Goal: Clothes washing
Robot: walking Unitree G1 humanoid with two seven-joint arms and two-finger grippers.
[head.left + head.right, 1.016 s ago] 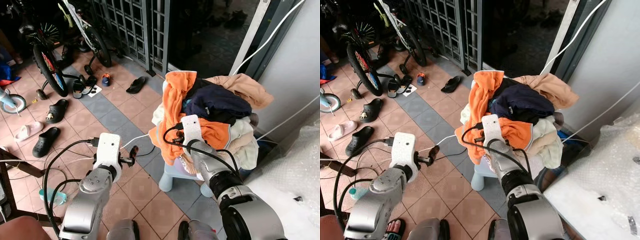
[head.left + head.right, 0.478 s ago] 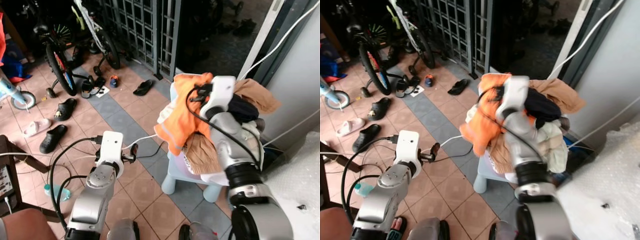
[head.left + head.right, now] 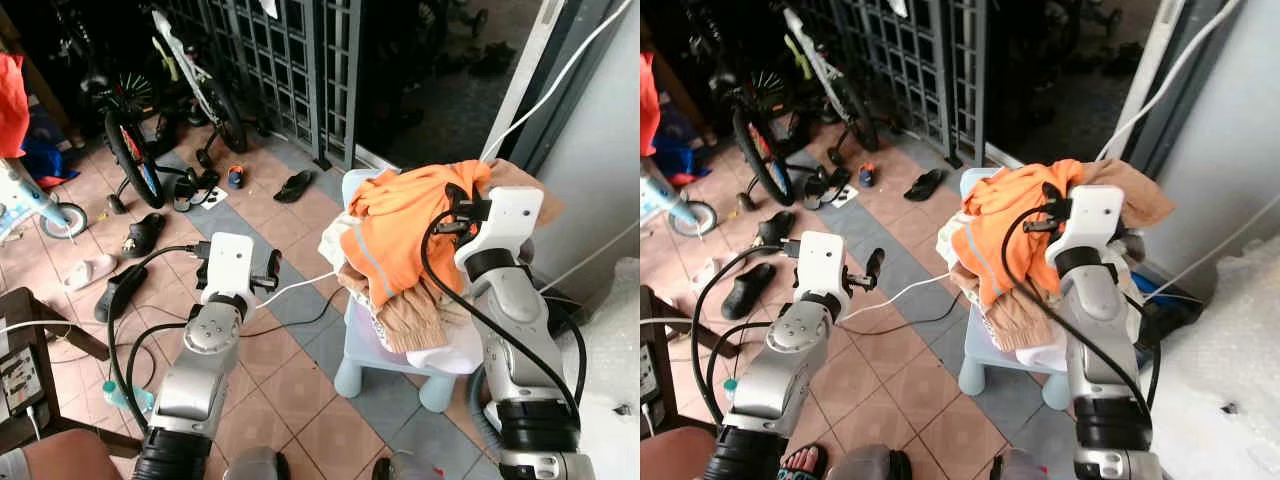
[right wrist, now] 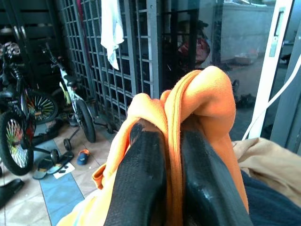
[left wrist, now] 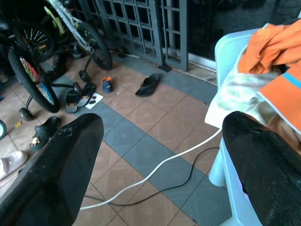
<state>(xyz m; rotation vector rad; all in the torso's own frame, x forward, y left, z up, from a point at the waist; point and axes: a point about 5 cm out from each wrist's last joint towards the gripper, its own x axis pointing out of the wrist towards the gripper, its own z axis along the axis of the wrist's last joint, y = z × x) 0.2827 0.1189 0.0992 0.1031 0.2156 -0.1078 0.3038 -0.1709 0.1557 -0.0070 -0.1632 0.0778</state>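
Observation:
A heap of clothes lies on a pale blue plastic chair (image 3: 364, 352) by the wall. On top of the heap is an orange garment (image 3: 400, 225), lifted at its upper edge. My right gripper (image 4: 170, 155) is shut on a fold of that orange garment (image 4: 207, 94), held above the pile beside a tan cloth (image 3: 520, 178). A tan and white bundle (image 3: 415, 320) hangs over the chair's front. My left gripper (image 5: 162, 155) stands open over the tiled floor, left of the chair, with nothing between its fingers (image 5: 61, 160).
A white cable (image 3: 300, 287) and a black cable run across the tiles (image 3: 290, 375) toward the chair. Bicycles (image 3: 140, 150) lean by a metal grille (image 3: 290, 50), with several sandals (image 3: 295, 185) scattered below. A dark wooden piece of furniture (image 3: 25, 360) is at the lower left. Bubble wrap (image 3: 1240, 360) lies at the right.
My right gripper has risen from the front of the pile to its top, pulling the orange garment up with it. The camera has shifted; my left arm has lifted slightly.

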